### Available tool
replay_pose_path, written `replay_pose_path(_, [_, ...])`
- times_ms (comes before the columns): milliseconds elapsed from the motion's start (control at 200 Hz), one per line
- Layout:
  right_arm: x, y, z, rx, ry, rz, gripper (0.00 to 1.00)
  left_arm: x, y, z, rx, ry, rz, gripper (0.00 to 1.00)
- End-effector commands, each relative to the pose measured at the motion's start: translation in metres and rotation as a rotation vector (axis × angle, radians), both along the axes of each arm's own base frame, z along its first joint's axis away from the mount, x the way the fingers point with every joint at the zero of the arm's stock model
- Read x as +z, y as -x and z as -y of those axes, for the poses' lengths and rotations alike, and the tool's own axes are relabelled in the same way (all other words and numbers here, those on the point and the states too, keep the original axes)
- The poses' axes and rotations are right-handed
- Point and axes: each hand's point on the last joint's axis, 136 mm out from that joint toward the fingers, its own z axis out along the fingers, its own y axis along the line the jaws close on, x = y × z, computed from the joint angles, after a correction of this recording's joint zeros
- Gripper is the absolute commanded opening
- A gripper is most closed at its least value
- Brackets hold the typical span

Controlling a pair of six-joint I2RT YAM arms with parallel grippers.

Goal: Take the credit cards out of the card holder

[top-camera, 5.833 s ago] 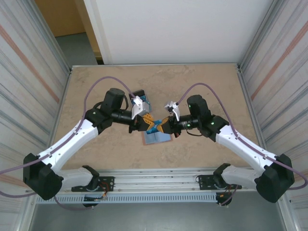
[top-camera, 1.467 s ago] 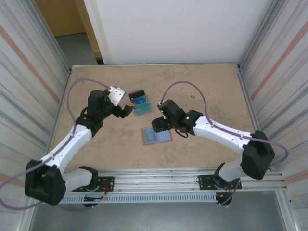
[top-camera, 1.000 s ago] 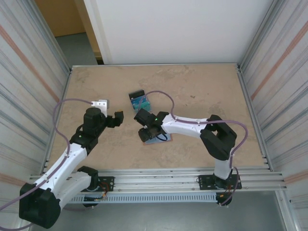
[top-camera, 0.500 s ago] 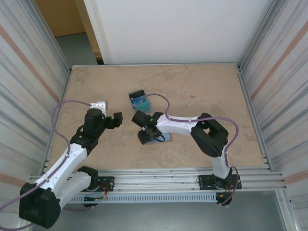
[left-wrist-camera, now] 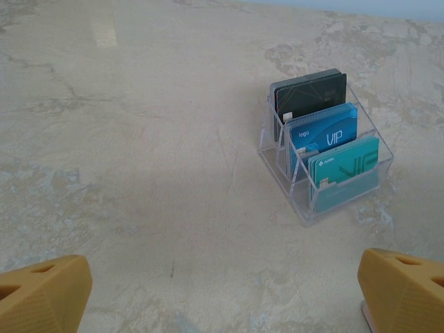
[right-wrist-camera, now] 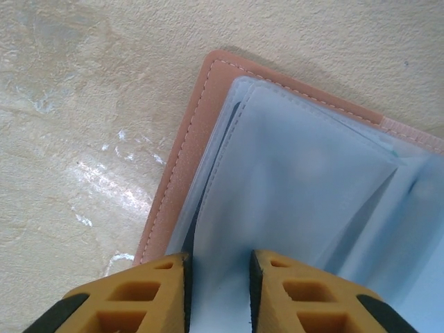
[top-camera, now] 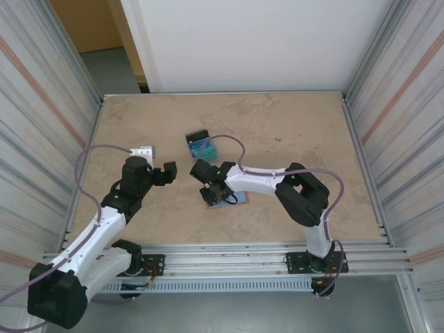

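The surface (top-camera: 291, 139) lies bare over most of its spread, so open room is left on all sides of both pincers. The right arm (top-camera: 263, 182) is folded back across the middle. The left arm (top-camera: 104, 222) is kept well to one side.

A clear rack (left-wrist-camera: 326, 208) is seen ahead of the left pincer (left-wrist-camera: 225, 288) and a little to its right, well apart from it. That pincer is spread wide over bare surface, with nothing held.

The card holder (right-wrist-camera: 182, 159) is laid open and flat directly under the right pincer (right-wrist-camera: 218, 291), so the right arm is judged much the nearer. From that pincer the holder reaches ahead and off to the right, where its long axis is judged to run. Its stitched pink border lies just to the left of the fingertips, with bare surface beyond. The rack stands past the holder, near it but not touching.

A black card (left-wrist-camera: 312, 90), a blue card (left-wrist-camera: 326, 132) and a teal card (left-wrist-camera: 347, 163) are stood upright in the rack. No card can be made out inside the holder.

The right pincer's fingers are drawn close, and a narrow strip of blue-grey lining (right-wrist-camera: 312, 180) is seen between them. Whether anything is pinched cannot be told.
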Motion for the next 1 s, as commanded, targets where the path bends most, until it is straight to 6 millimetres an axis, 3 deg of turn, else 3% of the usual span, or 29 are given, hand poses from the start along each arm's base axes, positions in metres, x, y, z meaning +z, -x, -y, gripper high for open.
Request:
replay_pose_path(0, [0.004,0.001,0.007,-0.02,0.011,0.003,0.24,0.01,0.001,0.0,-0.002,0.016,0.021,0.98])
replay_pose_path(215, [0.02,0.005,0.005,-0.014,-0.037,0.01,0.21,0.024,0.006,0.006,-0.019,0.02,0.07,0.99])
replay_pose_path(561, [0.032,-0.009,0.032,-0.08,0.06,0.111,0.28,0.038,0.005,0.012,-0.023,0.001,0.106,0.99])
replay_pose_path(997, [0.044,-0.024,0.059,-0.158,0.114,0.177,0.33,0.037,0.008,0.017,-0.032,-0.039,0.105,0.99])
